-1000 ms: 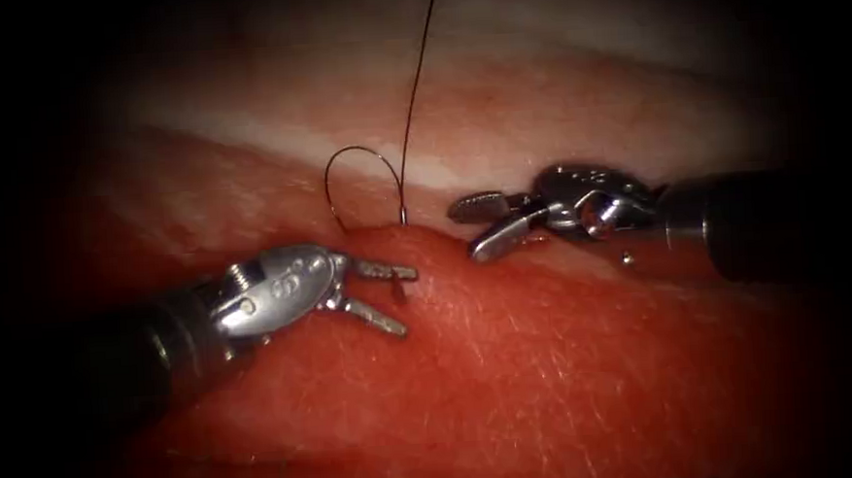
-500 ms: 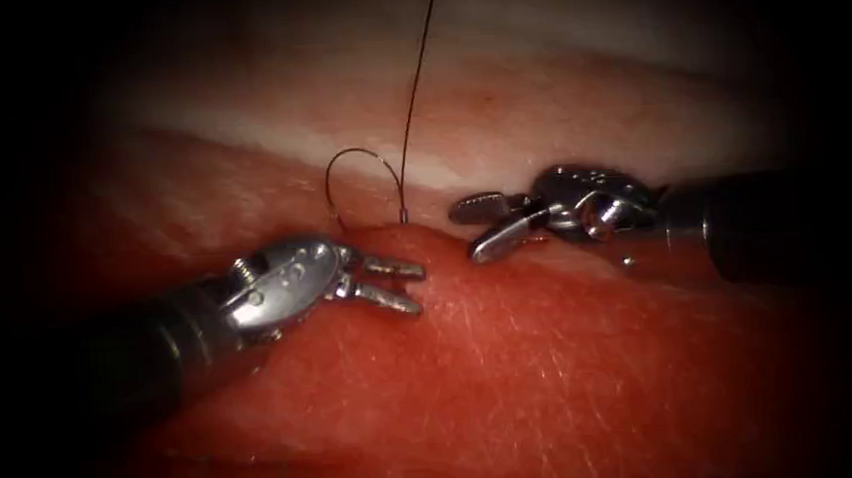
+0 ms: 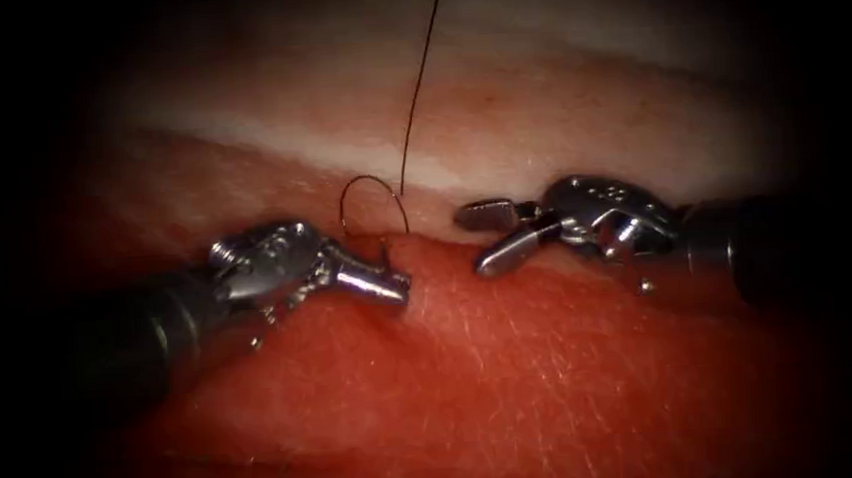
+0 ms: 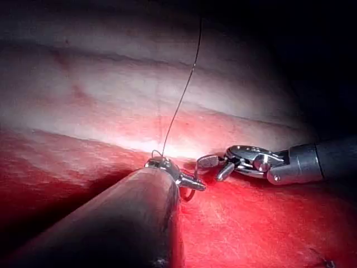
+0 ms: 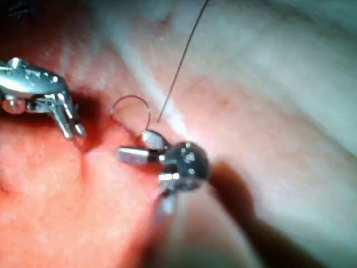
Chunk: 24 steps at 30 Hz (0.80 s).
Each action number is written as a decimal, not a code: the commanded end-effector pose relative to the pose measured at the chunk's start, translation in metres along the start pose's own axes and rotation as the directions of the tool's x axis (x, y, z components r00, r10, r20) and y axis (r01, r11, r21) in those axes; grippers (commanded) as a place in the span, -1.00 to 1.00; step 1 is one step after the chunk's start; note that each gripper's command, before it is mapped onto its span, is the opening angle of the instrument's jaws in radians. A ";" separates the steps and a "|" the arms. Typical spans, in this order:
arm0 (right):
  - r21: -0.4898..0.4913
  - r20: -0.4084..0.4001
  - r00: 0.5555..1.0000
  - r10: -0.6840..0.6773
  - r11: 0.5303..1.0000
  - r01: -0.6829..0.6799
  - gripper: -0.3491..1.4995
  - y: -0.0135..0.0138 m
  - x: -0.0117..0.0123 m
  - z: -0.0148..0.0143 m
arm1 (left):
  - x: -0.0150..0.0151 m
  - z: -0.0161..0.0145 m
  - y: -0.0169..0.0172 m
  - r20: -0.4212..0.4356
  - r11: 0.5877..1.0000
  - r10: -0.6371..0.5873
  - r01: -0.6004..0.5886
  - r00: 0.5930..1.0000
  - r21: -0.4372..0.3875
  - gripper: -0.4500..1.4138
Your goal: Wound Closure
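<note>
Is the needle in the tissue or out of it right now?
In. The needle is partly buried in the tissue; the left tool, shut, pinches the part that is out.

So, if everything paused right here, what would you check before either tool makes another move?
1. Grip: ok. The left tool has its jaws shut, apparently on a short piece of the needle at the tissue surface.
2. Where along the curve it grips: cannot tell.
3. Needle seated: ok. It is partly in the tissue and partly out, at the left tool's jaws.
4. Other tool free: ok. The right tool has open jaws, holds nothing and sits apart from the needle.
5. Thread free: ok. It rises from the tissue beside its loop, touching neither tool.
</note>
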 end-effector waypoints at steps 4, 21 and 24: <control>0.004 -0.002 0.999 -0.051 0.999 0.051 0.22 -0.0007 -0.0001 0.0014 | 0.0008 0.0002 0.0004 -0.015 0.985 -0.153 0.151 0.988 -0.087 -1.00; -0.007 -0.038 0.991 -0.125 0.992 0.125 0.29 -0.0021 -0.0025 0.0030 | 0.0057 -0.0014 0.0025 0.004 0.845 -0.511 0.504 0.859 -0.176 -1.00; -0.018 -0.065 0.985 -0.163 0.987 0.162 0.43 -0.0020 -0.0027 0.0040 | 0.0066 -0.0022 0.0040 0.021 0.825 -0.536 0.529 0.844 -0.198 -1.00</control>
